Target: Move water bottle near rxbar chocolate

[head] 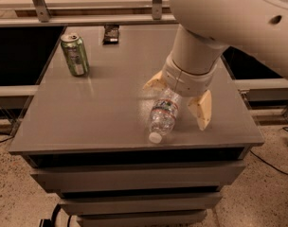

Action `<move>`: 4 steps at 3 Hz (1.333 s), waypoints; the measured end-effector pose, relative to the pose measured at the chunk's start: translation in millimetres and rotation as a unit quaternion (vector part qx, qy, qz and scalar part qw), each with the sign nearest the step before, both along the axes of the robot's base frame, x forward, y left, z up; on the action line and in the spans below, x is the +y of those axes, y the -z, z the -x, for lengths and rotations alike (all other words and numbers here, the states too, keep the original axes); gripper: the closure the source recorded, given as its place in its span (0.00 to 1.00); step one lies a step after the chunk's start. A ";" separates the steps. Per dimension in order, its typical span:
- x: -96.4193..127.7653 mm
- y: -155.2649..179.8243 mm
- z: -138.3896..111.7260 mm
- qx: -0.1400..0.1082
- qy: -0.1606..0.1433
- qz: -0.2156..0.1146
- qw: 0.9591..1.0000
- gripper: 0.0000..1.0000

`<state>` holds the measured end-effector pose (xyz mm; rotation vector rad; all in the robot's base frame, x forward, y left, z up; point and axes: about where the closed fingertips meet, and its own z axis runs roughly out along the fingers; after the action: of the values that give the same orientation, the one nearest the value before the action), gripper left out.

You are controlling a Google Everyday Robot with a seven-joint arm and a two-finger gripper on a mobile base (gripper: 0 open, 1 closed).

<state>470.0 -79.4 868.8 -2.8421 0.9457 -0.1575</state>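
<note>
The water bottle (163, 115) lies on its side on the grey table (101, 103), near the front right, its white cap pointing toward the front edge. My gripper (178, 100) is over the bottle's far end, open, with one tan finger (154, 82) on the bottle's left and the other (201, 109) on its right. The fingers straddle the bottle without closing on it. The rxbar chocolate (111, 33), a small dark bar, lies at the back of the table, far from the bottle.
A green drink can (75, 54) stands upright at the back left of the table. A rail with metal posts (37, 1) runs behind the table. My large white arm (229, 18) fills the upper right. Drawers sit below the table top.
</note>
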 end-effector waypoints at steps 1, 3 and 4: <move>0.3 12.4 -6.5 0.009 0.006 0.008 1.000 0.24; -2.9 29.6 -20.2 0.018 0.021 0.025 0.999 0.37; -4.0 25.5 -26.7 0.024 0.035 0.016 0.999 0.56</move>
<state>496.7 -83.3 843.3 -2.8550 1.0638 -0.1127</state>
